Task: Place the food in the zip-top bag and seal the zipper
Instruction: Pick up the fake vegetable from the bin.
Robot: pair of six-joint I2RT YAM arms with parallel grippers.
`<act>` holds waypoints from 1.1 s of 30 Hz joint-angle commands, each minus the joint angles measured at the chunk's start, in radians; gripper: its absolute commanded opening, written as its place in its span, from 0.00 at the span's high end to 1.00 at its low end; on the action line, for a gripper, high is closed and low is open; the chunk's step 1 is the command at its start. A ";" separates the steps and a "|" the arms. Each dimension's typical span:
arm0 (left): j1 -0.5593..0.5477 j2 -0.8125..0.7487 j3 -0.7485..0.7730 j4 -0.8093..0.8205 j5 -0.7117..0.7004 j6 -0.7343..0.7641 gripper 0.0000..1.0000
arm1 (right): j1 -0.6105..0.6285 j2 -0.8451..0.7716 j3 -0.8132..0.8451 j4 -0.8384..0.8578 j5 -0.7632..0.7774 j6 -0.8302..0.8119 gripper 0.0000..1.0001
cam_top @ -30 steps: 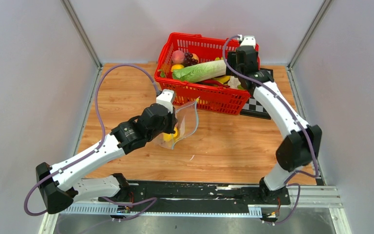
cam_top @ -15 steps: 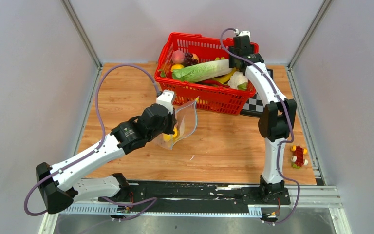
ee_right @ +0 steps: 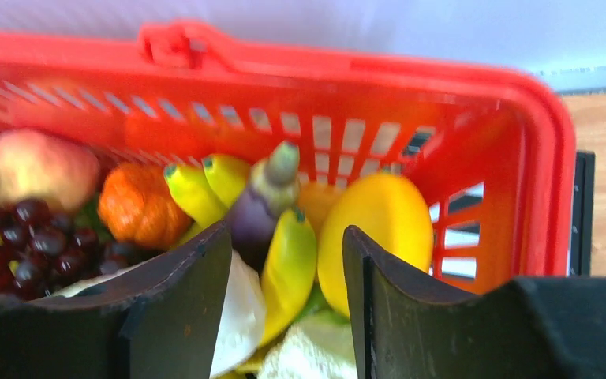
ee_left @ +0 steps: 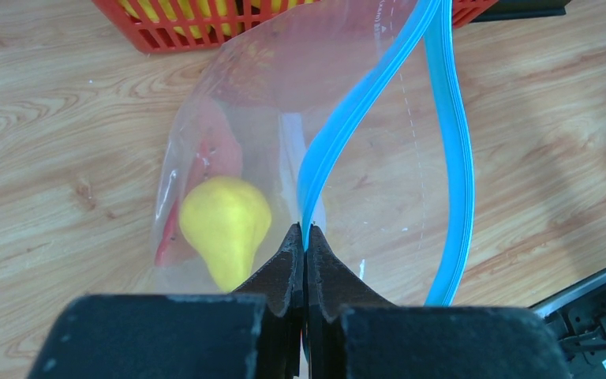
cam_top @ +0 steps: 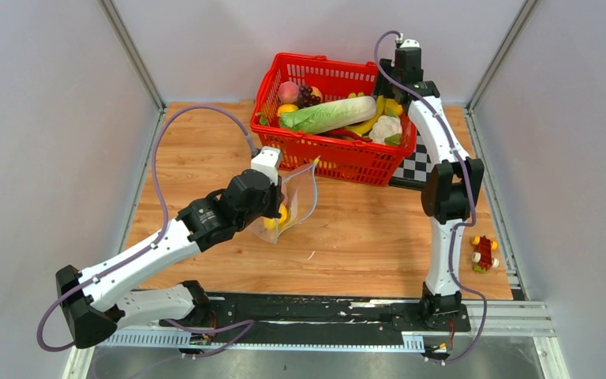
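My left gripper [ee_left: 304, 233] is shut on the teal zipper [ee_left: 363, 95] edge of the clear zip-top bag [cam_top: 296, 201], holding its mouth open above the table. Inside the bag lie a yellow pear-shaped fruit [ee_left: 221, 225] and a red watermelon slice [ee_left: 209, 158]. My right gripper [ee_right: 288, 237] is open and empty, hovering over the far right corner of the red basket [cam_top: 284, 67]. Below its jaws are bananas [ee_right: 288, 264], a round yellow fruit [ee_right: 383, 229], an orange piece [ee_right: 138, 205] and a pinkish peach [ee_right: 35, 166].
The basket also holds a long green-white cabbage [cam_top: 327, 114], white cauliflower [cam_top: 385, 126], dark grapes [ee_right: 16, 229] and a purple eggplant [ee_right: 256, 209]. A checkered board [cam_top: 417, 167] lies beside the basket. A small red and yellow toy [cam_top: 483, 253] lies at the table's right edge.
My right arm has stretched back and a little down, its gripper moving from over the basket's middle-right to its far right corner. The left gripper and the bag have stayed put.
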 commanded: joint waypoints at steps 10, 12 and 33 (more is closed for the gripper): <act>0.003 -0.021 -0.004 0.020 0.009 -0.020 1.00 | -0.014 0.170 0.224 0.017 -0.010 0.159 0.57; 0.003 -0.022 -0.003 0.020 0.010 -0.017 1.00 | -0.008 0.153 0.184 0.041 0.007 0.164 0.54; 0.003 -0.031 -0.012 0.020 0.016 -0.020 1.00 | -0.008 -0.197 -0.137 0.302 -0.065 0.073 1.00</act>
